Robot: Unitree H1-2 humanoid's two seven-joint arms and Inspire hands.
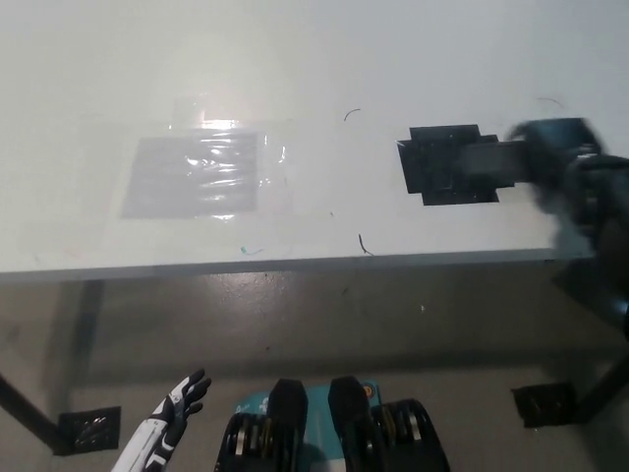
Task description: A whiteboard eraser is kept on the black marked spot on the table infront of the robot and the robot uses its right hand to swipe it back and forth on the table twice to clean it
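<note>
Robot hand on the right (580,172), black and badly smeared by motion blur, comes in over the counter (314,59) from the picture's right edge, and we cannot tell whether its fingers are spread or closed. A dark blurred bar reaches from it onto the right side of the black marked spot (450,164); we cannot say whether that bar is the eraser or part of the robot hand, so we cannot place the eraser at all. We see the black arm behind it cut off by the right edge. Our left robot hand (177,408), white with dark fingers spread apart, hangs low at the lower left, below the counter edge, holding nothing. Further left on the counter lies a glossy clear taped patch (197,175), with glare washing out its top edge.
</note>
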